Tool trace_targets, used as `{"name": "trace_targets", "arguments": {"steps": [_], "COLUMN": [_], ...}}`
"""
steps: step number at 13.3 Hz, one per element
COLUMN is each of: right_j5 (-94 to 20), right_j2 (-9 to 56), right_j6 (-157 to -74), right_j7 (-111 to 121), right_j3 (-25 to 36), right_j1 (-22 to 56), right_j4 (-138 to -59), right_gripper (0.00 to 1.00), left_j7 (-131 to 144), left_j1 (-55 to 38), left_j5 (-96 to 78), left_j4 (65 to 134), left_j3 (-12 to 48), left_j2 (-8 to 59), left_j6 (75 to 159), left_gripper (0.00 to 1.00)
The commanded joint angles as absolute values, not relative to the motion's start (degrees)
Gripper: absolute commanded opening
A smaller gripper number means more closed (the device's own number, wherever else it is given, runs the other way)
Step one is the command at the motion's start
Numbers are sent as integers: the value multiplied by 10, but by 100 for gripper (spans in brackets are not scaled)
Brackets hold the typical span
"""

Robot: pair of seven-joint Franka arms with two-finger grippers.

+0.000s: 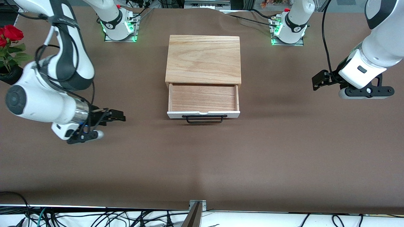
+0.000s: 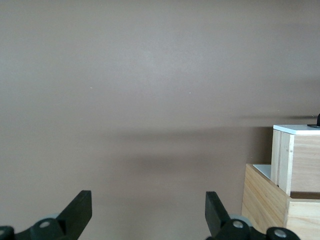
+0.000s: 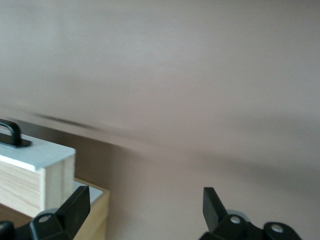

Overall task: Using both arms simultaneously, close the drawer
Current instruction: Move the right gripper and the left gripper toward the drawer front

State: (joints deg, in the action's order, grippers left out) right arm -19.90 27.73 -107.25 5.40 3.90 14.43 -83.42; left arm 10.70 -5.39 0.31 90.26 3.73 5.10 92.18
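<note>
The drawer stands pulled out of its wooden box at the table's middle, with its white front panel and black bar handle facing the front camera. My right gripper is open and empty, high over the table beside the drawer's front, toward the right arm's end. My left gripper is open and empty, over the table toward the left arm's end. The left wrist view shows open fingers and the drawer's side. The right wrist view shows open fingers and the drawer's corner.
A pot of red roses stands at the table's edge toward the right arm's end. A brown cloth covers the table. A metal bracket and cables lie at the edge nearest the front camera.
</note>
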Motion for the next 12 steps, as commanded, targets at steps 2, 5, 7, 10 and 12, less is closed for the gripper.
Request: {"name": "trace_targets", "arguments": {"steps": [2,5,7,10,12], "right_j5": [-235,-235,-239,-263,-275], "right_j2": [294,313,326,342,351], "right_j6": [-1119,-1157,-1172,-1191,-1207], "right_j7": [54,53,53,53,54], "right_j3": [43,43,43,43,43], "right_j1": [177,206,221,235,247], "right_j4": [-833,-833,-833,-833,-833], "right_gripper": [100,100,100,100,100], "left_j7": [104,105,105,105,105], "left_j1": [-63,-75,-75,-75,-75], "left_j5": [13,-29,-68,-127,-148], "left_j4": [875,871,872,878,881], "left_j3": [58,62,66,73,94], "left_j2": [76,94,110,131,155], "left_j6": [919,946,968,993,1026], "left_gripper": [100,100,100,100,100]}}
